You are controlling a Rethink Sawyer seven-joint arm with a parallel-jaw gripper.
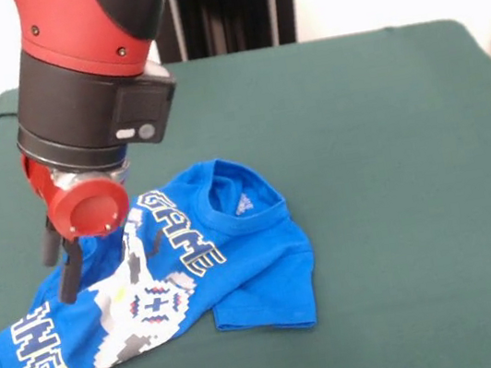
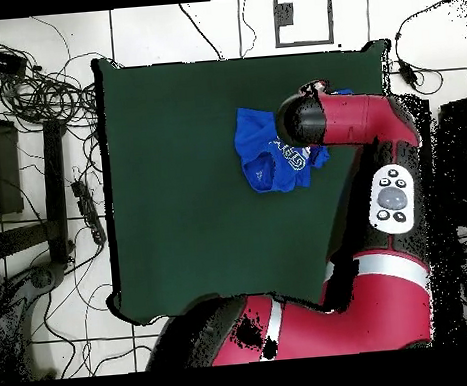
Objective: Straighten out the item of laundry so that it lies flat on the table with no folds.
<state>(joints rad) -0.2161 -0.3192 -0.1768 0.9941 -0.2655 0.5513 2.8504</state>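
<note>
T-shirt (image 1: 193,267) on table (image 1: 386,124), pincer (image 1: 63,269) above its left part

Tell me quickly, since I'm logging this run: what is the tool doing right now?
Tool: above the crumpled bright blue T-shirt with white lettering; open.

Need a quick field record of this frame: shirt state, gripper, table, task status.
shirt: blue T-shirt, print side up, crumpled, one sleeve folded over at its near right side
shirt position: toward the left of the table in the front view; near the arm's side in the overhead view
gripper: above the shirt's left part, dark fingers over the fabric; open
arm: red and black arm hangs over the shirt, hiding part of it from above
table: green cloth top
task status: not flat yet, folds remain
</note>
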